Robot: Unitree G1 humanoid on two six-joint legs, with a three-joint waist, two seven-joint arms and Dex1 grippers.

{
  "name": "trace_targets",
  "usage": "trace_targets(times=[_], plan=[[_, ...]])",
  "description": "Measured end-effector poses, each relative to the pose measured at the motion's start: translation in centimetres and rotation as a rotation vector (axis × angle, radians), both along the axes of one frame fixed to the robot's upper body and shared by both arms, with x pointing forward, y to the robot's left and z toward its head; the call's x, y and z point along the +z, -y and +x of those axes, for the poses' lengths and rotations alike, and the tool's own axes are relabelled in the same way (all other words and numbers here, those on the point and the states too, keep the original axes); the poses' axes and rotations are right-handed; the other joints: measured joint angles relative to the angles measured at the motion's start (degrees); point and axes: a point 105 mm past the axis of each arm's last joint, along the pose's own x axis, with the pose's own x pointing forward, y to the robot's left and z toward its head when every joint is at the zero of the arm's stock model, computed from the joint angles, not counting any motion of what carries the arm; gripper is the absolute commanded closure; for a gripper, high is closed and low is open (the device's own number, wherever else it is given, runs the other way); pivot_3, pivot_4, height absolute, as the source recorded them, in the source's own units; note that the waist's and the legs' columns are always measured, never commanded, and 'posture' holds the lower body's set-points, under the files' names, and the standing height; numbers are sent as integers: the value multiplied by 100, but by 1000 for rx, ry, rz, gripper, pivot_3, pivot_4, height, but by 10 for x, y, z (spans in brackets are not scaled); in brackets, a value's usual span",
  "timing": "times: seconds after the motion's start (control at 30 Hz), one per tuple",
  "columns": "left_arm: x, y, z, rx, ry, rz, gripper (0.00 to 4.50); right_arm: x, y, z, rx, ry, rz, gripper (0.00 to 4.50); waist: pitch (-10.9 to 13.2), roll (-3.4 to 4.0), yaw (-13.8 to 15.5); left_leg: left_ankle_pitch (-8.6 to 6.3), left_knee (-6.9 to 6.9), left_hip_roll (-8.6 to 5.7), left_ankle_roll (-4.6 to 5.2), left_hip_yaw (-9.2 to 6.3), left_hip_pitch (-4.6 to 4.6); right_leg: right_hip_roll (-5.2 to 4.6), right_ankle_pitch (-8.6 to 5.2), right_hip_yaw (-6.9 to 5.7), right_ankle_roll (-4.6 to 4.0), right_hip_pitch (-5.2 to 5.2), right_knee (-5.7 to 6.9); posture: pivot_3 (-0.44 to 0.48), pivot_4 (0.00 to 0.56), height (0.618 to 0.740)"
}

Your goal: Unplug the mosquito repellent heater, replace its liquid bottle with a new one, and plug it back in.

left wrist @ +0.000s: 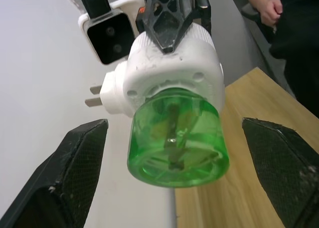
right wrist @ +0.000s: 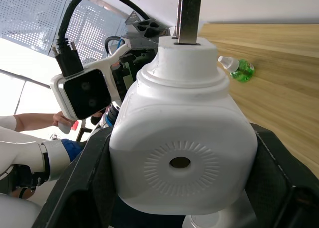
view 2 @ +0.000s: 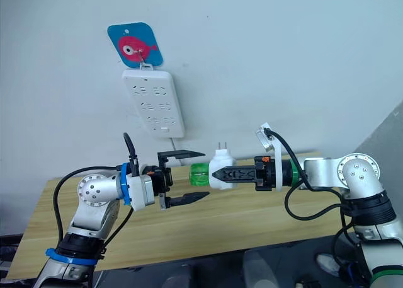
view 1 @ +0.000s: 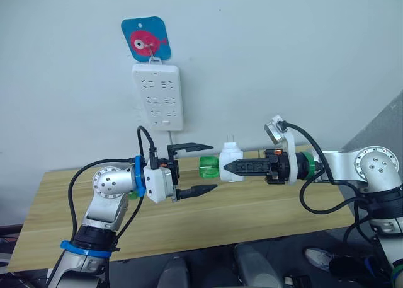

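Closest to the head camera, the left gripper [view 1: 189,170] hangs above the near part of the wooden table [view 1: 264,222] with its two black fingers spread wide, one high and one low, holding nothing. Directly ahead of those fingers, just beyond their tips and lined up with the gap between them, is the green liquid bottle [view 1: 208,166], which sticks out sideways from the mosquito repellent heater [view 1: 230,162]. The left wrist view confirms this: the bottle's round base faces the camera head-on, between the two fingertips [left wrist: 75,163] but touching neither. The heater is in the air, unplugged, clamped by the right gripper [view 1: 230,167] across its white body, with its metal prongs pointing up. The bottle's long axis runs level, along the line joining the two grippers, so the left gripper is the nearer free hand, and in my judgement it needs to advance straight along that axis before closing on the bottle. A second green bottle [right wrist: 239,68], likely the new one, stands upright on the table in the right wrist view, well apart from both grippers. Farthest off, the white power strip [view 1: 158,96] hangs on the wall from a blue hook plate [view 1: 146,40], above and behind the left gripper.
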Motion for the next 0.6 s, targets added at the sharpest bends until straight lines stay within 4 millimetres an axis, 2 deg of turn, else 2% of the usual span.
trace_targets(times=[0.1,0.2,0.23,0.37,0.47,0.6], plan=[[0,0,-1,-2,16,5,1131,0,-1,-1,1,-2,3,1495,0,0,0,0,1,0,0,0,0,0,1,1,1,0,0,-135,118,728],[0,0,-1,-2,13,7,2111,-1,-1,-1,-1,-4,0,1495,-1,0,0,0,1,0,0,0,0,0,1,0,1,0,0,-135,118,728],[-1,0,-1,-2,12,11,2229,-2,-1,-1,-2,-5,-1,1495,-1,0,-1,0,1,0,0,0,0,0,1,0,1,0,0,-135,118,728],[-1,-1,-1,-6,-9,20,2229,-2,-1,-1,2,-3,-3,1495,-1,0,-3,0,0,0,0,-1,0,0,1,-1,1,0,1,-135,118,728],[1,-3,-3,-20,-98,52,2229,-3,-4,-4,17,25,-21,1495,-1,1,-9,0,0,0,0,-4,0,2,1,-3,1,0,3,-132,121,728],[6,-8,0,6,-504,81,2229,6,-10,-3,52,176,-94,1495,0,0,-27,1,6,1,1,-14,-9,5,-1,-11,3,-10,14,-126,123,728]])
